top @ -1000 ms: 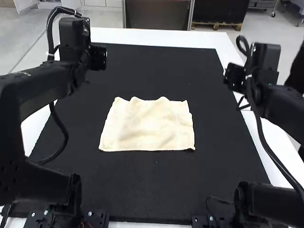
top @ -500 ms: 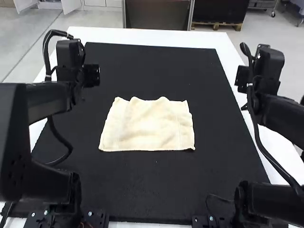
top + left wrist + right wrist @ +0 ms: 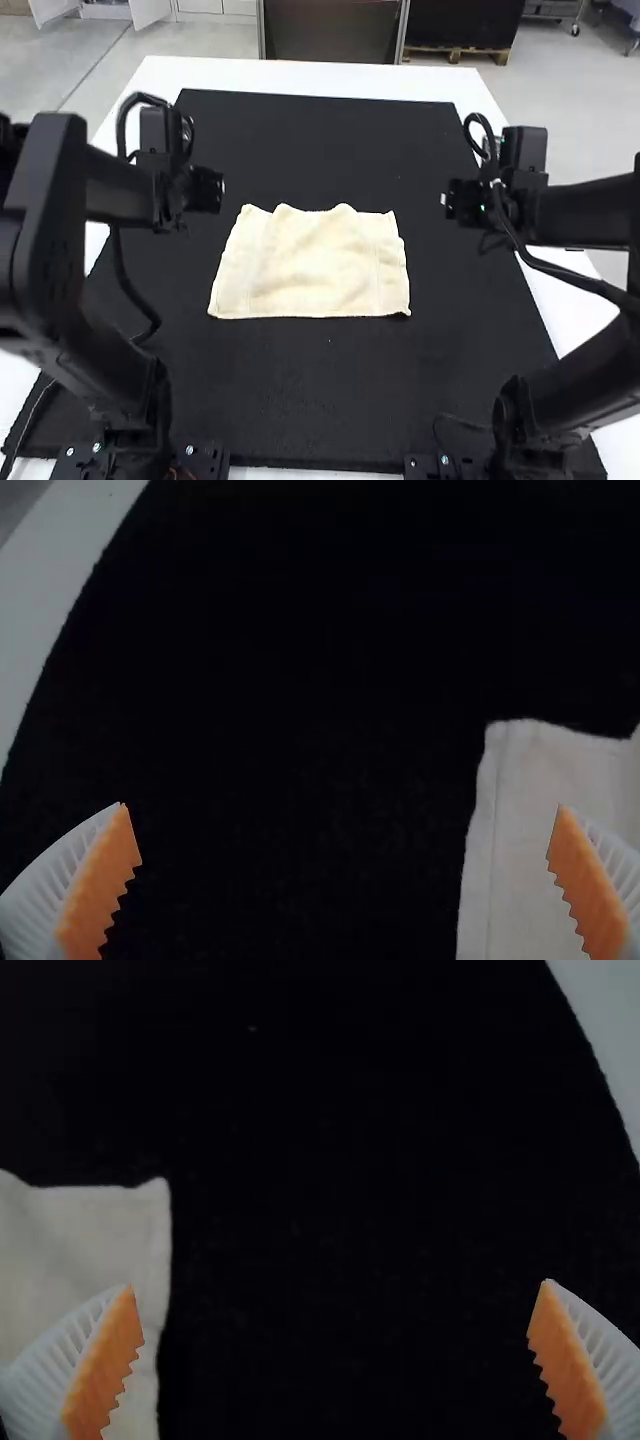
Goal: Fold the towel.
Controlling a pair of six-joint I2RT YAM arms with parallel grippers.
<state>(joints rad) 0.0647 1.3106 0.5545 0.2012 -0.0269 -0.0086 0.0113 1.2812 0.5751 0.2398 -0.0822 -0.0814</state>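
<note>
Two hands are under my control, and both are open. The left hand [image 3: 342, 807] has its orange pads [image 3: 100, 885] set wide apart with nothing gripped; the right hand [image 3: 338, 1285] is in the same state. I read the wide opening as preparation for a pinch on the cloth edge.

The left arm [image 3: 110, 185] and right arm [image 3: 585, 212] place the hands at opposite sides of the towel [image 3: 310, 265], near its far corners. This spacing would suit a paired grip, one corner per hand, so that the far edge can be carried evenly toward the near one.

The towel lies flat as a broad rectangle near the middle of the black mat [image 3: 330, 400]. Its near edge is straight; its far edge is wavy, with raised humps. It may be folded once, but I cannot tell the layer count. Caution: a shallow pinch at the far edge could miss a lower layer.

The mat covers most of the white desk [image 3: 320, 76], and its dark surface should help me judge the towel's outline.
</note>
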